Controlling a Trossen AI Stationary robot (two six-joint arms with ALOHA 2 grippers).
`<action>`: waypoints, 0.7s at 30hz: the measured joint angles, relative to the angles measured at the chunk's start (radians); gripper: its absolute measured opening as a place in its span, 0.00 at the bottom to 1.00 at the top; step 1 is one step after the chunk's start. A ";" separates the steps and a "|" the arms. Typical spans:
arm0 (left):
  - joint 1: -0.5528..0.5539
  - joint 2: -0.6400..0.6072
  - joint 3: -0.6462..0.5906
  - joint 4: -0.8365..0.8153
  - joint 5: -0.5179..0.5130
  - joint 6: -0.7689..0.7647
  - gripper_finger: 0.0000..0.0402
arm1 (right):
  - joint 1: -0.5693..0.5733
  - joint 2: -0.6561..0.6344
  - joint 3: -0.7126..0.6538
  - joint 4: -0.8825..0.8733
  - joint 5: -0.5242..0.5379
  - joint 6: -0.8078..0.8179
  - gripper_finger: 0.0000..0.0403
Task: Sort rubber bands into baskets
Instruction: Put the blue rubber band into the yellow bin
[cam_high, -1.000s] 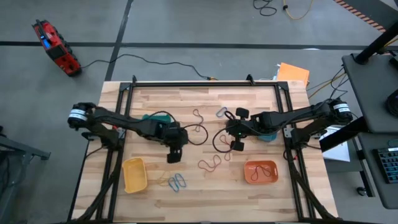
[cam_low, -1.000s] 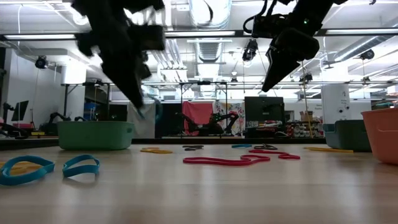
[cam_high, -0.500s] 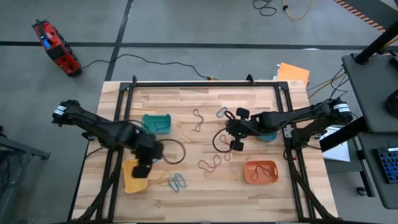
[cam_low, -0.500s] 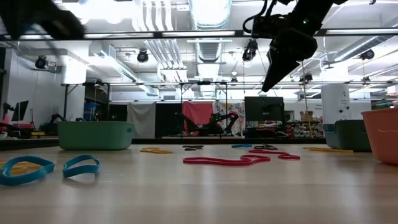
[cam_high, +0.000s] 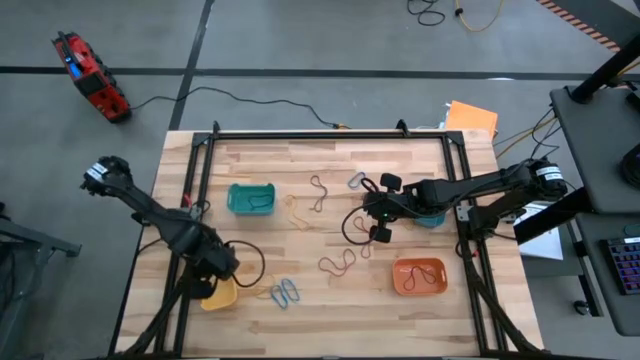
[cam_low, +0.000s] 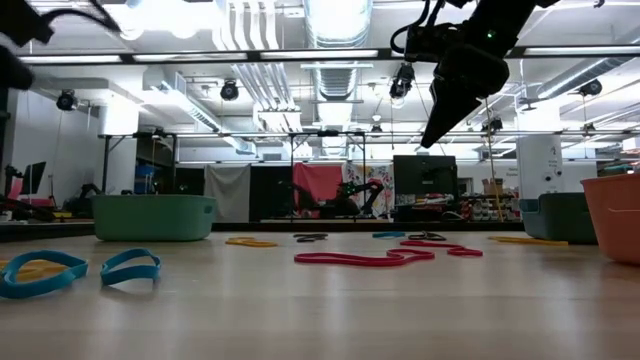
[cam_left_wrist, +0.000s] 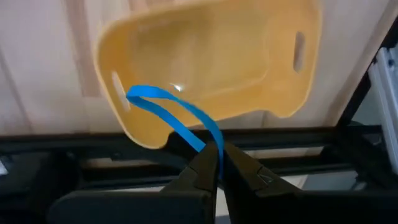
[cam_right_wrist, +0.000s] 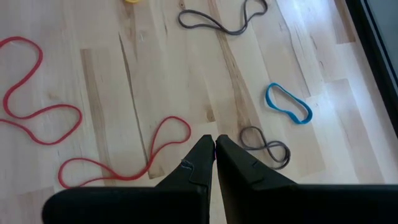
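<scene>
My left gripper (cam_left_wrist: 216, 163), clamped on a blue rubber band (cam_left_wrist: 174, 114), hangs over the yellow basket (cam_left_wrist: 211, 68) at the table's near left corner; the band's long axis trails out from my fingertips toward the basket's rim. From overhead my arm hides most of that basket, so I cannot tell whether the band is over the rim. My right gripper (cam_right_wrist: 214, 152), closed on nothing, waits above loose bands at mid-table.
</scene>
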 joint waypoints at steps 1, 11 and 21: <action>0.000 0.000 -0.016 0.016 0.012 -0.002 0.00 | 0.000 0.000 0.000 0.000 0.000 0.000 0.03; 0.000 -0.001 -0.123 0.156 0.048 -0.121 0.00 | 0.000 0.000 0.000 0.000 0.000 -0.003 0.03; 0.000 0.000 -0.112 0.165 0.011 -0.166 0.03 | 0.000 0.000 0.000 0.000 0.000 -0.002 0.03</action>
